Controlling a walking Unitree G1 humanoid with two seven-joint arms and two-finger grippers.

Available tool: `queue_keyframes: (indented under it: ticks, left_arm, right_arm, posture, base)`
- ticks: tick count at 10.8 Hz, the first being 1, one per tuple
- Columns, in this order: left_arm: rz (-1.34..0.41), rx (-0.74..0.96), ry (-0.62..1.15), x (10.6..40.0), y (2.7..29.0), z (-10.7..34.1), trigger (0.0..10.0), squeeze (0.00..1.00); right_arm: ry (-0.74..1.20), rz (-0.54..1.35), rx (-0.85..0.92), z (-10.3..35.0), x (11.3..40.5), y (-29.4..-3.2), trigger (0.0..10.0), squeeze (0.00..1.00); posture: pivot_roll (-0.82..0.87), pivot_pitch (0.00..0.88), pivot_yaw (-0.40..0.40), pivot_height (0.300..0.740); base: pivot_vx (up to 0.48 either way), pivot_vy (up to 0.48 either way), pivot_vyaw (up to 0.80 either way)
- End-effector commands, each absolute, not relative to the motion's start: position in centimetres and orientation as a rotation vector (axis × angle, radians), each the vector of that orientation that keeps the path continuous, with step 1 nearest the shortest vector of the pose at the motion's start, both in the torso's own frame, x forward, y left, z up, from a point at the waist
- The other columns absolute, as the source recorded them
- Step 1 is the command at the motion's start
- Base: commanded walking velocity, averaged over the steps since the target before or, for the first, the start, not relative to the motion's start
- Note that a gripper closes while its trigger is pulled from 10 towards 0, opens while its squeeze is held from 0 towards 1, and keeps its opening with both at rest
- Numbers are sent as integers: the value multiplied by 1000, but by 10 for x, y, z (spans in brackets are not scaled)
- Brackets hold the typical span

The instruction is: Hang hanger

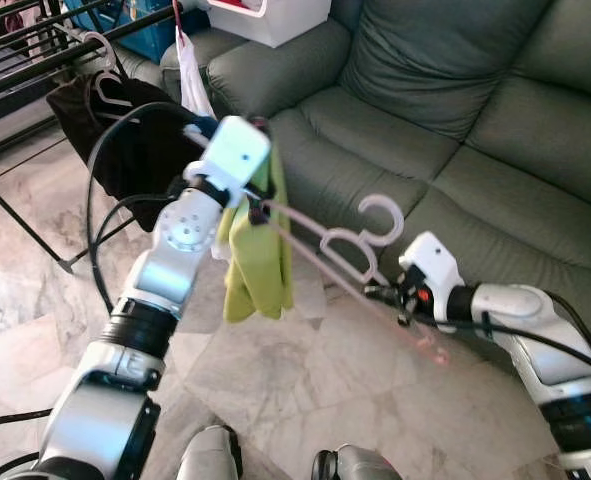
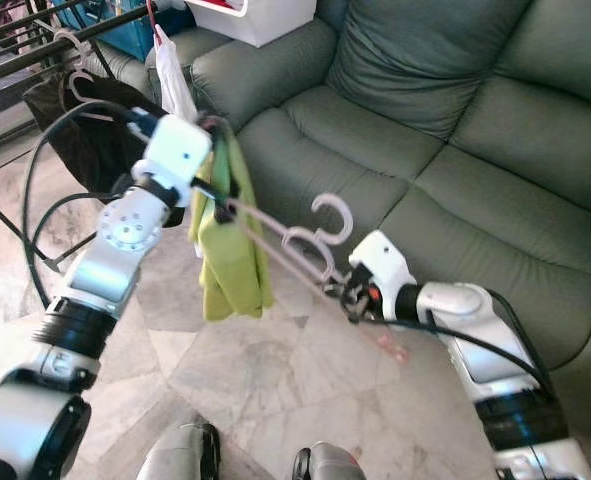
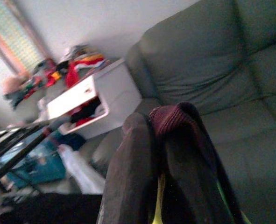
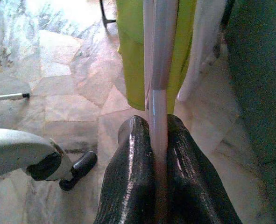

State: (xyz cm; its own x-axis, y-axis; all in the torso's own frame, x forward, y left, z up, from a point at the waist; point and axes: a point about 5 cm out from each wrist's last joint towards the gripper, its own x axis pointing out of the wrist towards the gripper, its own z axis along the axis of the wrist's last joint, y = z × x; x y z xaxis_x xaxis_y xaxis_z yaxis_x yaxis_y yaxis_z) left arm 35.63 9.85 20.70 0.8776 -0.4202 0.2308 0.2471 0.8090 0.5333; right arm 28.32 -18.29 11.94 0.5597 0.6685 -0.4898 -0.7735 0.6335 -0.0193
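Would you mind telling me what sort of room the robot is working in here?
Most likely a home living room used for laundry: a green sofa, a black drying rack with clothes on it, and a marble-tiled floor.

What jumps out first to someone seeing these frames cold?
The pale pink hanger held in mid-air between both arms, in front of the green sofa: the right gripper is shut on its bar, the left gripper on a garment's dark red knitted edge. A lime-green cloth hangs from the left gripper beside the left arm. Further left stands a black drying rack with a dark garment on it.
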Motion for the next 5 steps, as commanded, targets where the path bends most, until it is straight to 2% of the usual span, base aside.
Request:
queue_keyframes:
  ticks: [1, 2, 5]
  left_arm:
    - [-419, 531, -381, 350, 88, 212, 10000, 0]
    - [-440, 565, -374, 346, 85, 208, 10000, 0]
    - [-347, 626, -311, 354, 101, 195, 10000, 0]
  right_arm:
    - [464, 817, -228, 122, 287, -190, 10000, 0]
    - [459, 801, -228, 122, 290, -191, 10000, 0]
    - [439, 818, -222, 127, 290, -186, 10000, 0]
  posture:
    - [-67, 101, -30, 740]
    - [-66, 101, -30, 740]
    - [-68, 99, -28, 740]
  base:
    - [0, 0, 0]
    - [0, 0, 0]
    - [0, 0, 0]
